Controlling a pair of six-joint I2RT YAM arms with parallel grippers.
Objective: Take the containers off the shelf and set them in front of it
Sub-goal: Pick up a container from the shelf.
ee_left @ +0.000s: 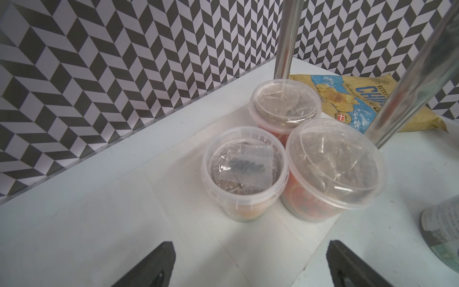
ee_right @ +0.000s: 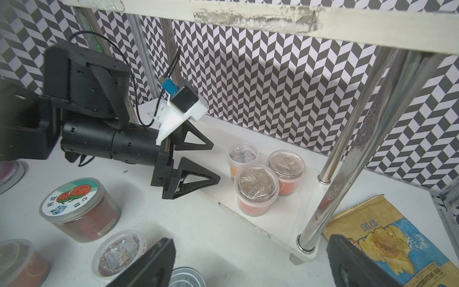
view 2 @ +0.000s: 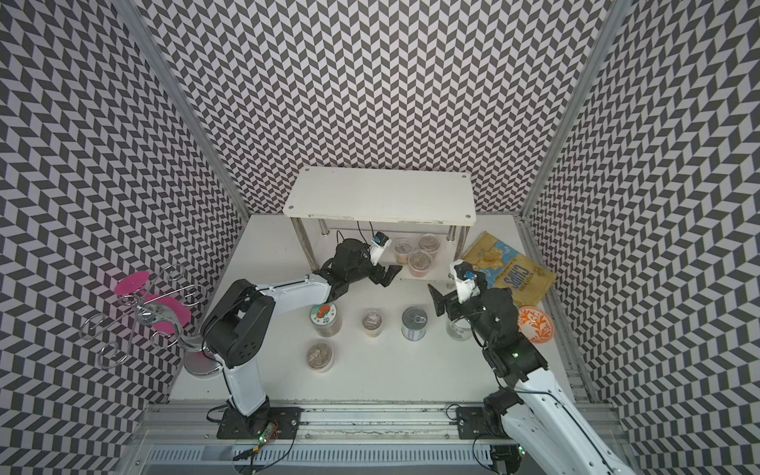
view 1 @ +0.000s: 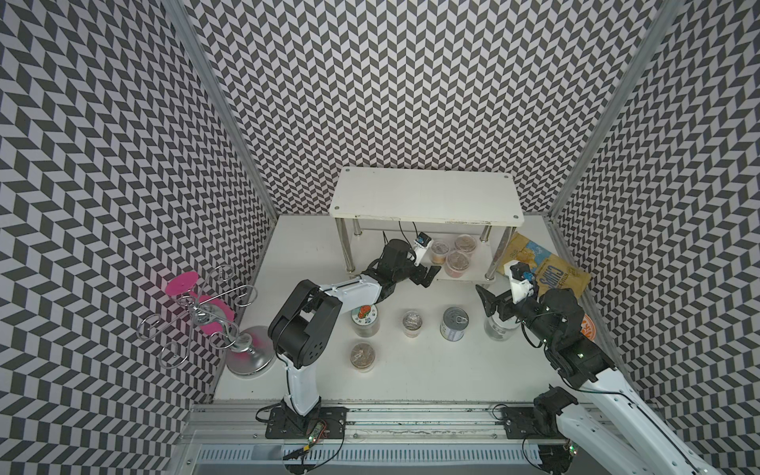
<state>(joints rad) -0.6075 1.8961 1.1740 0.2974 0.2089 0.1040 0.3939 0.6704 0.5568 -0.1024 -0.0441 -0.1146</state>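
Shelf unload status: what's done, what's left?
Done: five containers stand before the shelf: labelled jar, middle cup, near cup, tin can, clear jar. In hand: nothing; left gripper hangs open at the lower tier, right gripper open too. Left: three cups on that tier.

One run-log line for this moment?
left gripper: open, empty, at shelf, lower board | right gripper: open, empty | on shelf: three cups | in front: five containers
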